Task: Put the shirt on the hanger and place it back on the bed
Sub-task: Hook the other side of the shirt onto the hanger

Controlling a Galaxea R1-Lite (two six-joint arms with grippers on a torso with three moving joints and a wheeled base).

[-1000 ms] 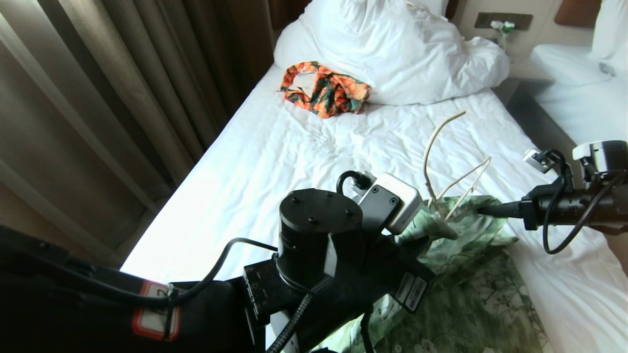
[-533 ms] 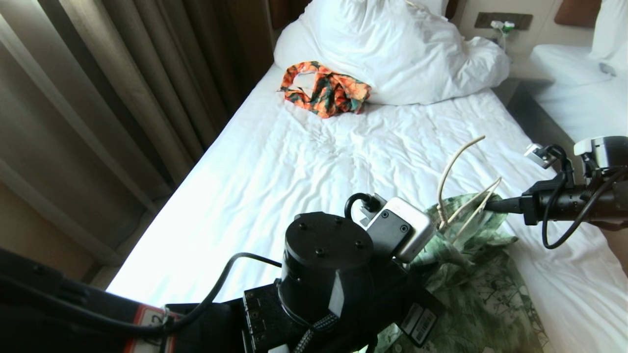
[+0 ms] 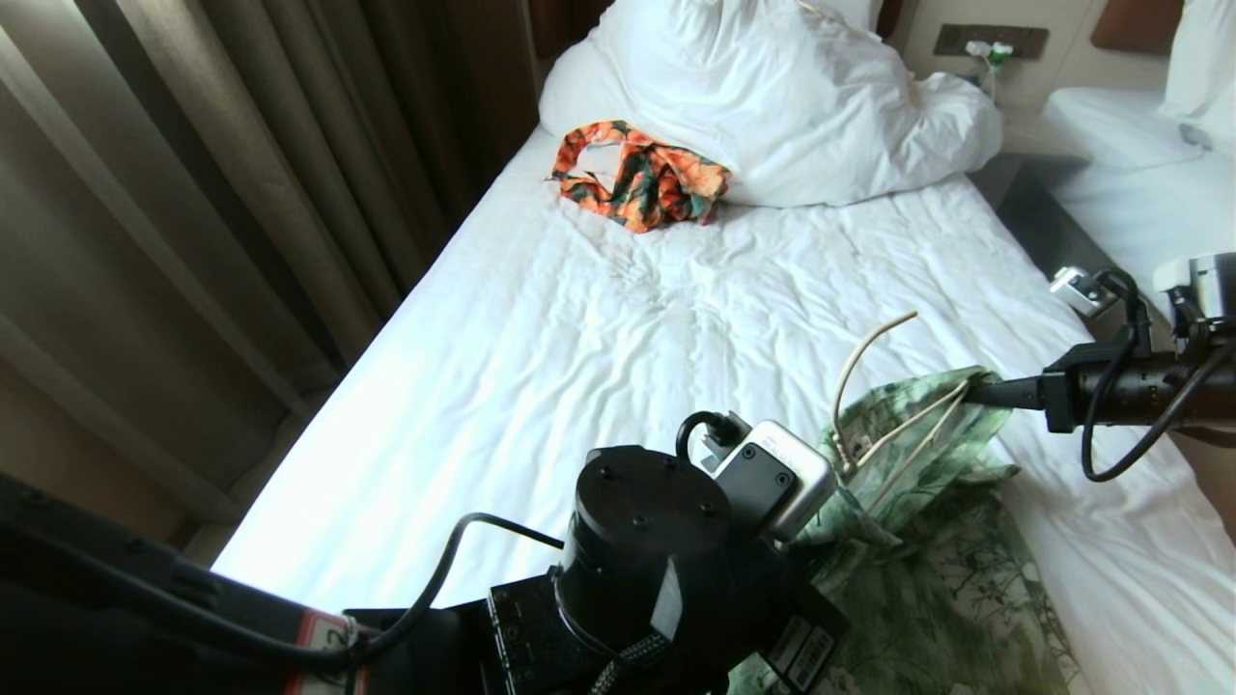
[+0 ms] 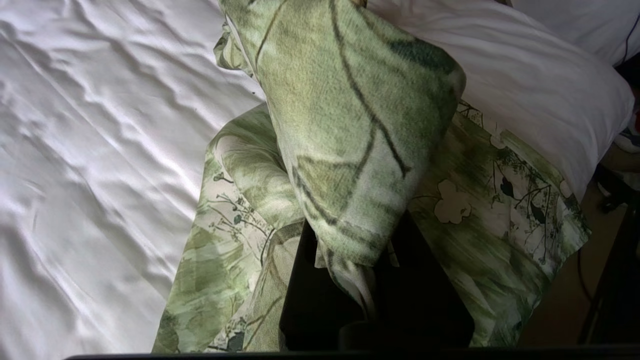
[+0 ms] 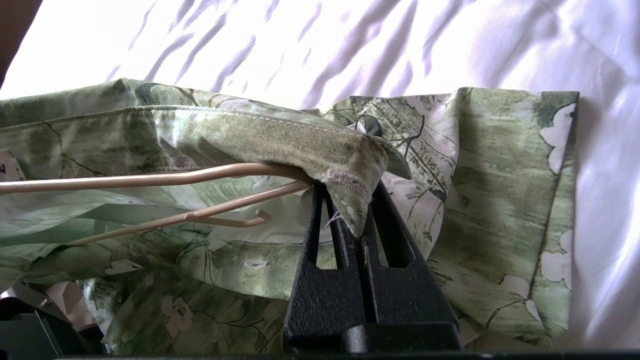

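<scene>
Shirt (image 3: 927,579) is at the near right of the bed (image 3: 618,328), bunched up, hanger (image 3: 893,425) partly inside it with the hook sticking up clear of the fabric.

Head view: my left arm blocks most of the near side, with my left hand visible at the shirt. My right hand (image 3: 977,390) comes in from the right, tip at the shirt's far edge where the hanger end sits.

Left wrist view: my left hand (image 4: 372,295) is pinched closed on a fold of shirt; fabric rises taut from the fingers (image 4: 315,295). Hanger not visible here.

Right wrist view: my right hand (image 5: 350,220) is clamped on a shirt seam corner, right beside the hanger end. Two hanger rods plus a small notch hook run under the fabric. Can't tell if the hanger itself is in the grip.

Count: one shirt, one hanger, two hands both gripping shirt, one orange patterned garment (image 3: 637,174) up by the duvet (image 3: 772,97), well apart from the shirt. Second bed (image 3: 1149,193) at far right.
</scene>
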